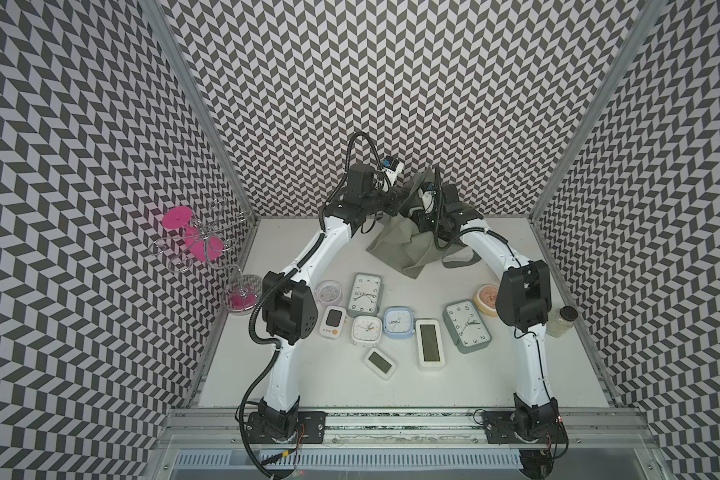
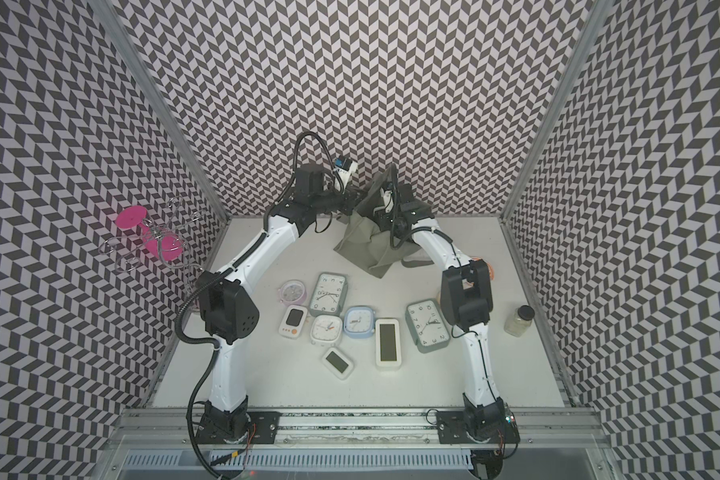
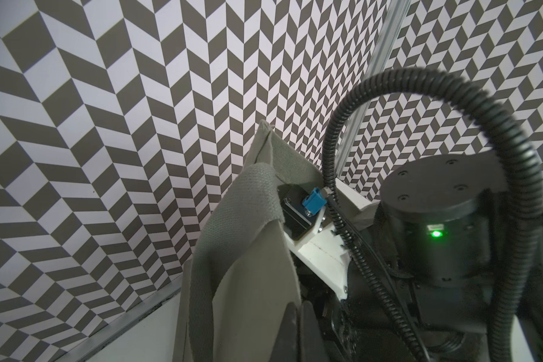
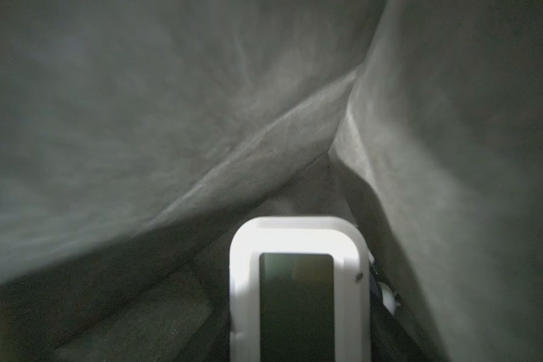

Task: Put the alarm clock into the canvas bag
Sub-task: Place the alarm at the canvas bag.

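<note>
Grey-green cloth is pinched tight in the left gripper, which holds one rim of the canvas bag up at the back of the table. The right gripper is buried in the bag's mouth. The white alarm clock sits just before it, deep inside the bag, but I cannot tell whether its jaws grip the clock. Other clocks lie on the table in front.
</note>
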Robot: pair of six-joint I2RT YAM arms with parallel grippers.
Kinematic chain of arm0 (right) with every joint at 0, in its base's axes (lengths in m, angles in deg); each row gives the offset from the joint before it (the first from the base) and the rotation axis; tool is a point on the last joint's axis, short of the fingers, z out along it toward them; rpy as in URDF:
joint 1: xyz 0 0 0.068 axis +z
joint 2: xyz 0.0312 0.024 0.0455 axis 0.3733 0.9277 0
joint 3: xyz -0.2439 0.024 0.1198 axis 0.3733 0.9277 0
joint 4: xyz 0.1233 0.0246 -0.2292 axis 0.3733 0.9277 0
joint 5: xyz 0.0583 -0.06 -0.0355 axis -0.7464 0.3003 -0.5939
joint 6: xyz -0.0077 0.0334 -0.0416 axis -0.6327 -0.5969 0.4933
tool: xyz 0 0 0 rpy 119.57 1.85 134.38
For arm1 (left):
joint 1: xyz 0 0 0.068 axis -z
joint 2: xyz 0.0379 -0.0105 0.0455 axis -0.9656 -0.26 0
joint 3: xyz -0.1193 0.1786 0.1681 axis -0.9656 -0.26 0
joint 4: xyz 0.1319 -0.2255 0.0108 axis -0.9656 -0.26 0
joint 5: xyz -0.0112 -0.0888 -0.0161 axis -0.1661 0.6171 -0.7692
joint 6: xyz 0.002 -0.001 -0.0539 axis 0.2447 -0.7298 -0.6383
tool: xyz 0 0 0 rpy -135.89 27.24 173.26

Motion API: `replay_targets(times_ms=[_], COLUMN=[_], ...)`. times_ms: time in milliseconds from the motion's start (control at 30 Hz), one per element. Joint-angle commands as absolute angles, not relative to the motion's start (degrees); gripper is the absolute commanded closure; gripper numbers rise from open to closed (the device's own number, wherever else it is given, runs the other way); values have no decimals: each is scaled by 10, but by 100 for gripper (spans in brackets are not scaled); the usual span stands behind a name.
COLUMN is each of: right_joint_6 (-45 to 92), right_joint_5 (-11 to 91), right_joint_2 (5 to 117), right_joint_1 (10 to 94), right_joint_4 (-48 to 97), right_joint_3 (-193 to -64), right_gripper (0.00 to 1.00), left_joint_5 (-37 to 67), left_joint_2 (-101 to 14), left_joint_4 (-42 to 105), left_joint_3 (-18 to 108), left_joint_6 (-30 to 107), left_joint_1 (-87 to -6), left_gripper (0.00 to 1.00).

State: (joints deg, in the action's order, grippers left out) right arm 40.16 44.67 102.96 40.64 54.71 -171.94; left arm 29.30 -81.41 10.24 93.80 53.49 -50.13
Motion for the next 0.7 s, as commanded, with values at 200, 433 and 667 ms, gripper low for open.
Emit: replay_targets(times_ms=[200, 433, 667], right_joint_6=[430, 407, 387], right_joint_5=[430, 428, 404], right_joint_2=[1058, 923, 693], right_joint_1=[397, 398, 398], right_joint_4=[610, 623, 553], right_joint_3=[-1753, -1688, -1469], right_gripper=[9, 1, 1], left_joint_5=[300, 296, 273], left_joint_2=[-805, -807, -809], left_joint_4=[117, 115, 107], left_joint_3=[970, 971, 966], left_joint_6=[538, 540, 550], left_joint_1=[-506, -506, -514], left_gripper=[100, 100, 100])
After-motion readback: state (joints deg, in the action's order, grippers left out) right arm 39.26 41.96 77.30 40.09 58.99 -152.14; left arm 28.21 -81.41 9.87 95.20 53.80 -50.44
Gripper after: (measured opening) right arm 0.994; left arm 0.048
